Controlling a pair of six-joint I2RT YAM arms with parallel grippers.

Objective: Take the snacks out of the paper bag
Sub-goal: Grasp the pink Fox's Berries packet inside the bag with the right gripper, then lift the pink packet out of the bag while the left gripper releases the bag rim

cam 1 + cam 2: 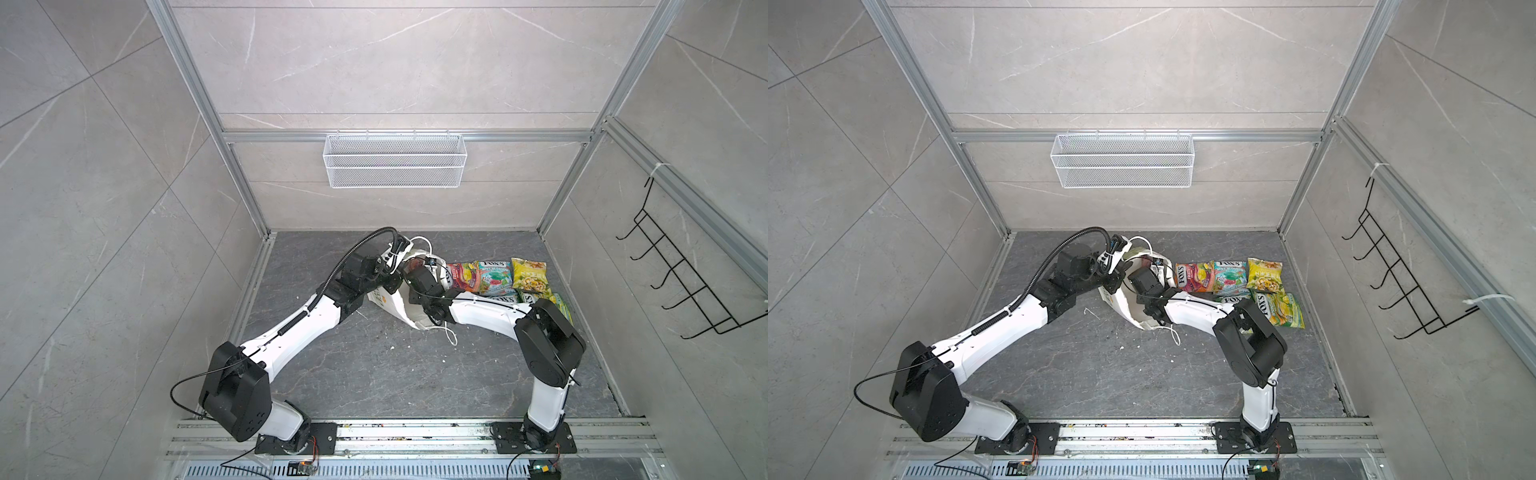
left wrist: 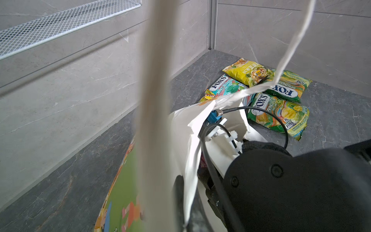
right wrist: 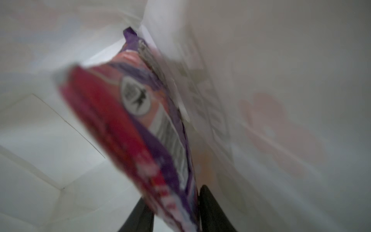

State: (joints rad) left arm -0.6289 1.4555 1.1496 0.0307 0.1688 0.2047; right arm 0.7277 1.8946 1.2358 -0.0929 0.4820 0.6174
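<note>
- The paper bag (image 1: 397, 309) is found on the worktop (image 1: 374, 374), near the middle of the back edge, with its mouth spread wide.
- The left fingers (image 1: 392, 286) are clenched on the bag's rim, at the side of the mouth facing the worktop's left edge.
- The right fingers (image 3: 210, 211) are buried inside the bag, as seen in the right wrist view.
- A purple packet (image 3: 140, 130) is seen between the right fingers; the view is blurred, but it appears to be grasped by them.
- Five packets are laid flat outside the bag, towards the back right corner.
- In the row nearer the back edge, an orange-red packet (image 1: 461, 276) is placed just beside the bag, then a teal packet (image 1: 494, 277), then a yellow packet (image 1: 528, 274).
- In front of that row, a yellow-green packet (image 2: 287, 88) and a second yellow-green packet (image 2: 279, 116) are set side by side and are partly covered by the right arm in both top views.
- One white cord handle (image 1: 451, 334) is draped on the worktop at the bag's front side.
</note>
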